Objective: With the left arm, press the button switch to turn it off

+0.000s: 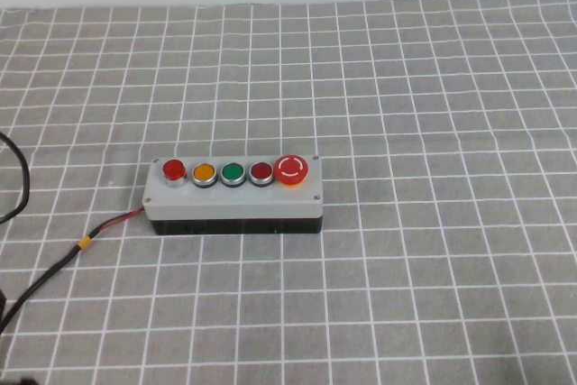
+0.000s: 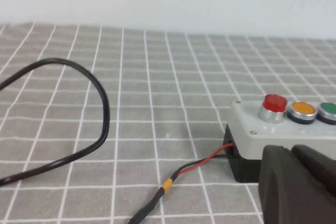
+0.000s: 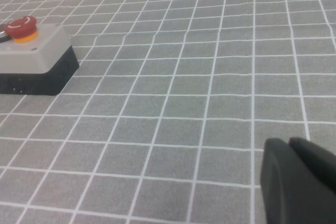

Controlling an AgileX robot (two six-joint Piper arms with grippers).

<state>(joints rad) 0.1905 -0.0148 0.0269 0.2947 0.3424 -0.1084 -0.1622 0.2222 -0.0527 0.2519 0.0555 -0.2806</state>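
The button switch (image 1: 173,169) is the small bright-red button with a silver rim at the left end of the row on the grey box (image 1: 234,203). It also shows in the left wrist view (image 2: 274,103), standing up from the box's top (image 2: 247,121). My left gripper (image 2: 292,151) is shut and empty, high over the cloth short of the box's left end, well above the button's level. My right gripper (image 3: 289,142) is shut and empty over bare cloth, well to the right of the box (image 3: 37,59). Neither arm shows in the high view.
The row continues with orange (image 1: 203,172), green (image 1: 233,172) and dark red (image 1: 261,171) buttons and a large red mushroom button (image 1: 293,169). A red-black wire with a yellow joint (image 1: 84,242) leaves the box's left end. A black cable (image 2: 100,103) loops on the checked cloth to the left.
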